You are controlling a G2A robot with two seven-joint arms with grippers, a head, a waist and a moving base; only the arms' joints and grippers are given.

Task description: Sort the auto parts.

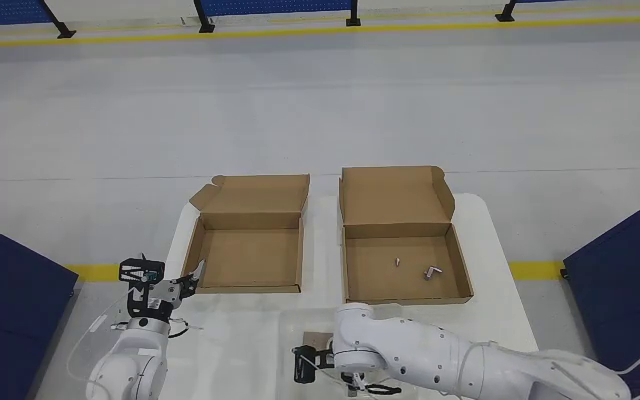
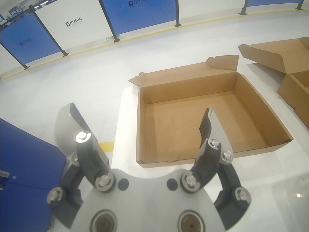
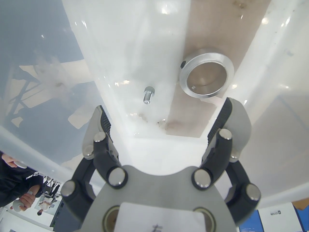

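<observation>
Bearing cardboard boxes (image 1: 250,255), white table (image 1: 250,320); blue partitions (image 2: 135,3) beyond.

Both arms carry smooth, glossy white shells with rounded joints, noted on the left arm (image 1: 128,365) and the right arm (image 1: 450,360). The left gripper (image 2: 140,109) has a pale grey metal palm plate, black linkages, bright round screws, and silver fingers with black ribbed pads (image 2: 204,126). The right gripper (image 3: 164,105) is of the same build, with a white label on its plate.

Two plain brown boxes (image 1: 250,262) (image 1: 400,262), white table (image 1: 500,300), silver ring (image 3: 206,58), silver bolt (image 3: 147,95), blue and white panels (image 2: 135,5), yellow floor line (image 1: 300,31)
</observation>
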